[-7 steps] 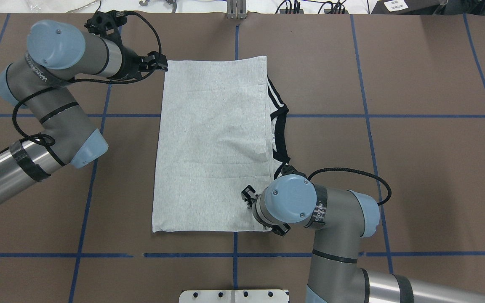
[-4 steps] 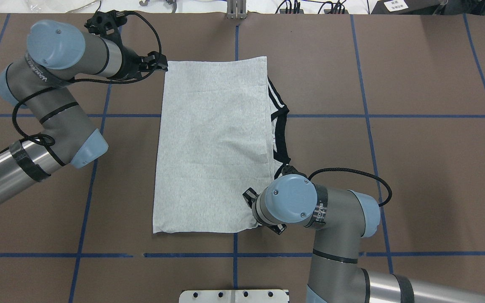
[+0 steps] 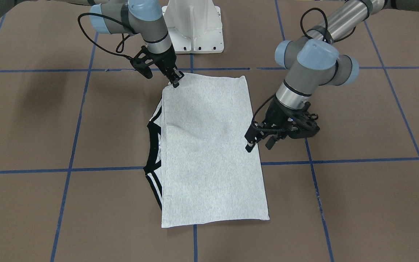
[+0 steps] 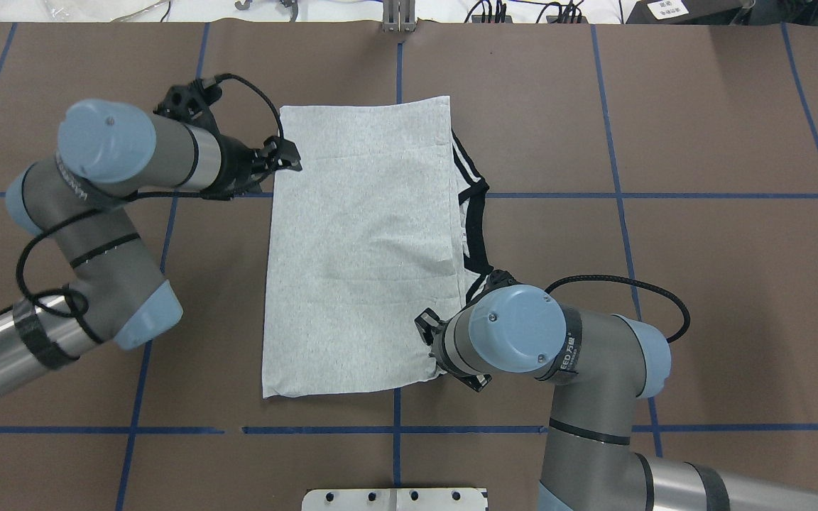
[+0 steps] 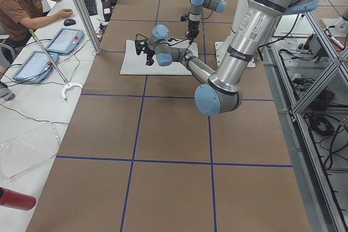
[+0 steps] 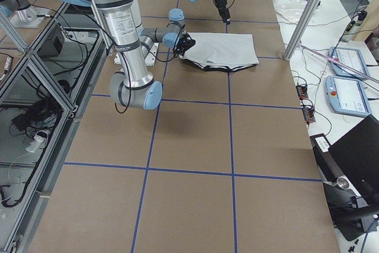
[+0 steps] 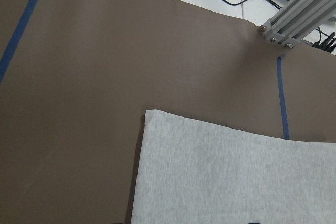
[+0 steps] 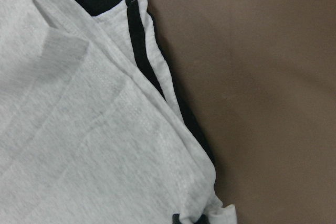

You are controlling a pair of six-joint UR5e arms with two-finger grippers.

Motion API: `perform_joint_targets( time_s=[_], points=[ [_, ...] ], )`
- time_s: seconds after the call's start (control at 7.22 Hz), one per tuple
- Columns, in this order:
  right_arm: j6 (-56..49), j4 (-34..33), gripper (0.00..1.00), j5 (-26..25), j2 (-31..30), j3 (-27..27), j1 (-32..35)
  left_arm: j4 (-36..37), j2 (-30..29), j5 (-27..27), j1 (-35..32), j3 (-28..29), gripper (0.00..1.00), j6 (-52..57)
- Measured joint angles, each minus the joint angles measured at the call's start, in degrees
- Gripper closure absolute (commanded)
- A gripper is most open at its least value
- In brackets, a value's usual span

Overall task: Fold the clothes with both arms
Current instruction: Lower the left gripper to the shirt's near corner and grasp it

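Observation:
The grey T-shirt (image 4: pixel 359 248) lies folded into a long rectangle on the brown table. Its black collar and striped cuffs (image 4: pixel 476 220) stick out along its right side. My right gripper (image 3: pixel 175 80) is shut on the shirt's near right corner, which is raised a little off the table. From overhead that gripper is mostly hidden beneath its own wrist. My left gripper (image 3: pixel 258 145) hangs open just beside the shirt's (image 3: pixel 209 153) left edge, with nothing between its fingers. The left wrist view shows the shirt's (image 7: pixel 231 177) far left corner lying flat.
The white pedestal base (image 3: pixel 195 25) stands at the table's near edge. Blue tape lines (image 4: pixel 395 429) grid the brown surface. An aluminium post (image 7: pixel 296 11) rises past the far edge. A person (image 5: pixel 24 4) sits at a side table with tablets (image 5: pixel 65 39).
My left gripper has left the shirt's far left corner and moved back along the left edge. My right arm has shifted slightly, and the near right corner has lifted.

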Motion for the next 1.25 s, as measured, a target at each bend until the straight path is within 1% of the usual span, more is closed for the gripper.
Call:
perform_joint_targets(
  time_s=[0.14,0.28,0.42,0.55,0.83,0.97,1.11,1.25],
  points=[
    [0.1,0.1,1.0,0.0,-0.2,0.5,0.0,1.7,3.8,2.8,5.7,-5.8,0.17,-6.6],
    [0.1,0.1,1.0,0.0,-0.3,0.8,0.1,5.6,6.1,6.1,11.2,-10.7,0.17,-12.3],
    [0.1,0.2,1.0,-0.1,-0.3,0.9,0.1,10.4,7.1,8.5,16.0,-14.1,0.17,-17.2],
    [0.1,0.2,1.0,-0.2,-0.3,0.9,0.0,13.8,7.9,10.4,19.9,-15.9,0.18,-21.4],
    [0.1,0.3,1.0,-0.2,-0.3,0.9,0.0,16.2,10.6,12.0,24.3,-16.9,0.19,-25.7],
    [0.1,0.3,1.0,-0.3,-0.3,0.9,0.0,16.5,12.0,12.2,25.1,-16.9,0.24,-26.6],
    [0.1,0.3,1.0,-0.3,-0.3,1.0,0.0,16.6,12.8,12.3,25.4,-16.9,0.41,-26.9],
    [0.1,0.3,1.0,-0.3,-0.3,1.0,0.0,16.6,13.1,12.3,25.5,-16.9,0.86,-27.1]
  ],
)
